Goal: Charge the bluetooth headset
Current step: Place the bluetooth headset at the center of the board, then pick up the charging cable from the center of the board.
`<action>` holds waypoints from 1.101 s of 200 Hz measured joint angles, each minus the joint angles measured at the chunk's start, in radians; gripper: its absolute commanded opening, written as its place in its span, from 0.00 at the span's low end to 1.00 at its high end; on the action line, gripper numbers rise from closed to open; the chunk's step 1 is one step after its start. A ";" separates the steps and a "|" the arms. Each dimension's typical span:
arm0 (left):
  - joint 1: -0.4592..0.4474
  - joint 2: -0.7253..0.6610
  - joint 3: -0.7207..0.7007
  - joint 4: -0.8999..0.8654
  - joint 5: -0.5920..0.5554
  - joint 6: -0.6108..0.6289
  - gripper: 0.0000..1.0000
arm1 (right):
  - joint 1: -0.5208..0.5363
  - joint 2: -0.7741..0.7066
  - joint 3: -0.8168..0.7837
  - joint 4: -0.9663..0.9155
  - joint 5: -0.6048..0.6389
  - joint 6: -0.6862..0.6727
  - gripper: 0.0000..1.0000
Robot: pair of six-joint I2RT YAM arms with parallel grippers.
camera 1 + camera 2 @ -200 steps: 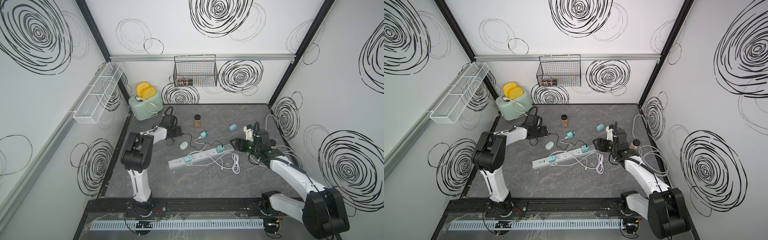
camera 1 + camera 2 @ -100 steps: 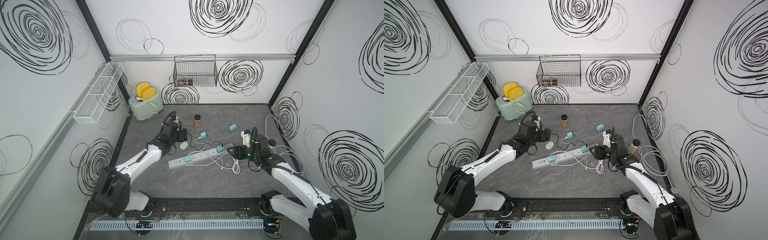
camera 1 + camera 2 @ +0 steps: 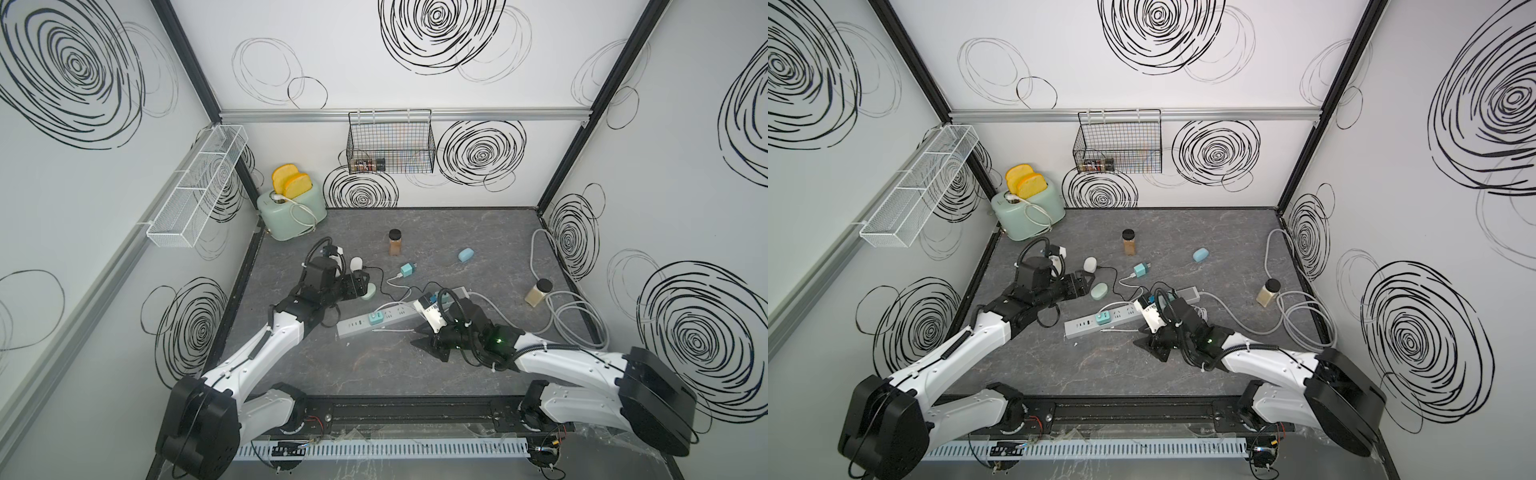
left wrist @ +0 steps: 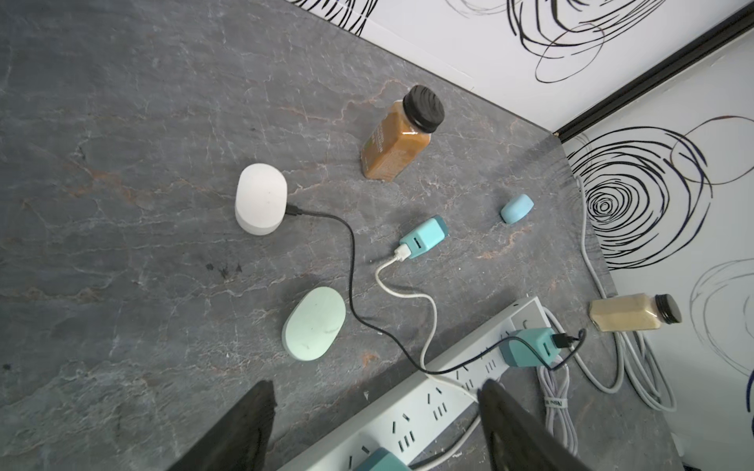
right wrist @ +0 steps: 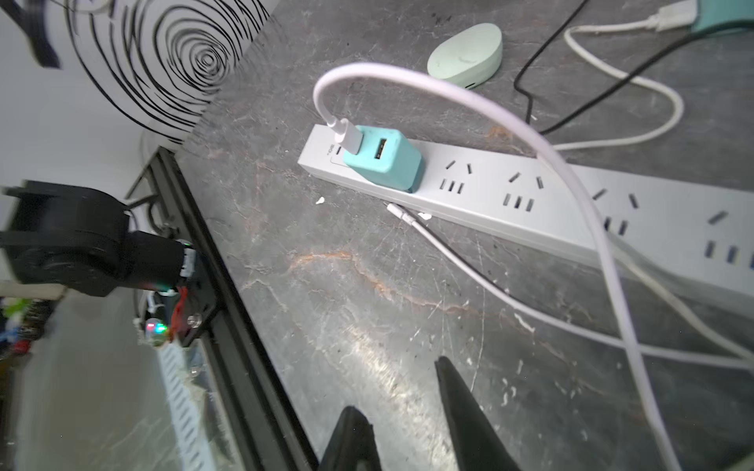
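Note:
The bluetooth headset looks to be the mint-green oval case [image 3: 369, 293] [image 3: 1099, 291] [image 4: 313, 324] [image 5: 465, 53], lying flat beside the white power strip [image 3: 357, 326] [image 3: 1084, 328] [image 4: 428, 403] [image 5: 571, 204]. My left gripper [image 3: 362, 286] [image 3: 1079, 286] [image 4: 376, 387] is open just left of the case, not touching it. A teal charger [image 3: 375, 319] [image 5: 383, 161] sits in the strip. The loose white cable tip [image 3: 376, 331] [image 5: 398, 210] rests on the table against the strip. Near that tip my right gripper [image 3: 415, 337] [image 3: 1138, 336] [image 5: 396, 387] hovers low, jaws apart and empty.
A white case [image 3: 356, 263] [image 4: 261, 200] has a black cable plugged in. A loose teal charger [image 3: 408, 270], a blue case [image 3: 466, 254], a brown jar [image 3: 395, 243] and a beige jar [image 3: 539, 291] stand around. A toaster [image 3: 291, 212] fills the back left corner.
The left gripper came forward from the white case to beside the mint case. The right gripper moved left and toward the front along the strip, and its jaws narrowed.

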 measured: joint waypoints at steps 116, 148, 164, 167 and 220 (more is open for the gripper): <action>0.053 -0.005 0.059 -0.236 0.140 0.049 0.74 | 0.071 0.448 0.188 0.209 0.111 -0.199 0.24; 0.061 -0.005 0.063 -0.276 0.155 0.066 0.74 | 0.062 0.478 0.190 0.239 0.120 -0.198 0.21; 0.064 -0.005 0.063 -0.288 0.169 0.067 0.74 | 0.057 0.490 0.190 0.248 0.126 -0.196 0.21; 0.065 -0.005 0.063 -0.289 0.172 0.067 0.74 | 0.055 0.492 0.190 0.249 0.128 -0.195 0.21; 0.069 -0.005 0.063 -0.293 0.194 0.067 0.74 | 0.030 0.529 0.196 0.282 0.133 -0.176 0.16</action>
